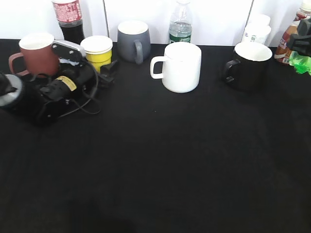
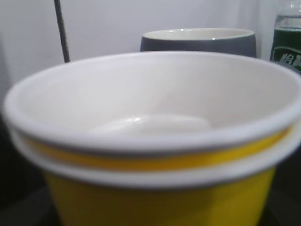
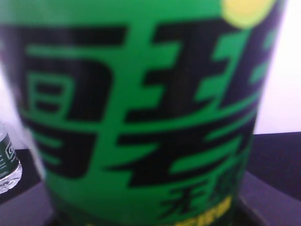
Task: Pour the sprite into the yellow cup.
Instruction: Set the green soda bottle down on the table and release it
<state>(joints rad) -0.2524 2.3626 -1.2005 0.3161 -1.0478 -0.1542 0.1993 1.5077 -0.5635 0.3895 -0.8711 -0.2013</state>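
The yellow cup (image 1: 97, 52) stands at the back left of the black table, between a brown mug and a grey mug. It fills the left wrist view (image 2: 155, 197), white inside, with a second rim nested under the first. My left gripper (image 1: 108, 68) is right at the cup's front-right side; its jaws are hidden. The sprite (image 1: 300, 62) shows as a green patch at the far right edge. Its green label fills the right wrist view (image 3: 141, 117). My right gripper (image 1: 301, 41) is on the bottle; its jaws are hidden.
Along the back stand a brown mug (image 1: 36, 52), a dark cola bottle (image 1: 68, 19), a grey mug (image 1: 132, 41), a clear bottle with a green label (image 1: 181, 24), a white mug (image 1: 181, 65), a black mug (image 1: 249, 64), a white container (image 1: 256, 28) and an orange-labelled bottle (image 1: 286, 43).
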